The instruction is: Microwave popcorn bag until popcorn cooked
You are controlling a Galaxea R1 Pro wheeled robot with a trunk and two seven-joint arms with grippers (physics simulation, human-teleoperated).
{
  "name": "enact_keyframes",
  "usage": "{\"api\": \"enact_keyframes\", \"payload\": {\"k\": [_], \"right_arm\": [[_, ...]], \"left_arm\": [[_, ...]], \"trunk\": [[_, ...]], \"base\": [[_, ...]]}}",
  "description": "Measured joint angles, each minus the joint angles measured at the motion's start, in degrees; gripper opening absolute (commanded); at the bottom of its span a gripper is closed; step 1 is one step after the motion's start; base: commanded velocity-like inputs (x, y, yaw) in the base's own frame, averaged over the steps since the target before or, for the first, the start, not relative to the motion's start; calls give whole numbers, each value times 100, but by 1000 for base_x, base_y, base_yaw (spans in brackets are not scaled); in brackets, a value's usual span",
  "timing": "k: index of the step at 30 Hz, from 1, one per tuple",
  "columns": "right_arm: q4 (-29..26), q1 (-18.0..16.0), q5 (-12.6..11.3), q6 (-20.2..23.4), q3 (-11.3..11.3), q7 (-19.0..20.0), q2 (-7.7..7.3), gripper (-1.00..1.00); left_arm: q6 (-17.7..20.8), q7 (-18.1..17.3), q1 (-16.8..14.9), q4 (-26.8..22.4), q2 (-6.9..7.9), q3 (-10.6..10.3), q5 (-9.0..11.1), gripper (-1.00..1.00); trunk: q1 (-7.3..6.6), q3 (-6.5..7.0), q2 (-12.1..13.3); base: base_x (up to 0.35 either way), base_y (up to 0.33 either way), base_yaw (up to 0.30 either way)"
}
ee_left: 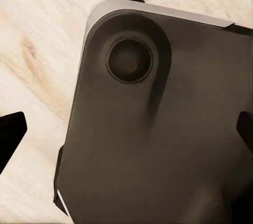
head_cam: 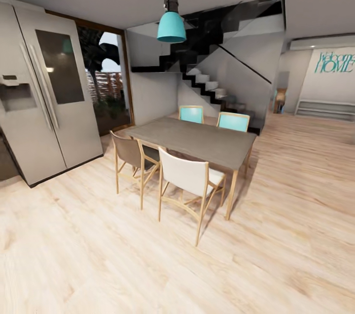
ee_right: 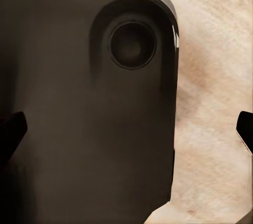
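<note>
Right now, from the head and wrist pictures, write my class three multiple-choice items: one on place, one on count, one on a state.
1. Where does the fridge stand from the dining table?
A left
B right
C behind

2. How many chairs are at the table?
A two
B four
C six

3. The left tool has its fingertips
A spread, nothing held
B clamped on a bag
C clamped on a cup

Key: 1 A, fridge at the picture's left. 2 B, two near, two far. 3 A, fingertips wide apart over the robot's dark base.
</note>
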Motion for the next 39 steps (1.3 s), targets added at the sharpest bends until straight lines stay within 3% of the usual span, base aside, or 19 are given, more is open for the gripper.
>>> {"api": "enact_keyframes", "payload": {"k": [21, 27, 39], "right_arm": [[0, 0, 3, -14, 4, 0, -26, 100], [8, 0, 0, -18, 0, 0, -35, 100], [12, 0, 20, -26, 6, 0, -35, 100]], "left_arm": [[-20, 0, 0, 0, -19, 0, -9, 100], [-396, 2, 0, 8, -19, -5, 4, 100], [-430, 1, 0, 9, -20, 9, 24, 100]], "trunk": [[0, 0, 0], [0, 0, 0], [0, 0, 0]], "base": [[0, 0, 300], [0, 0, 299], [0, 0, 299]]}}
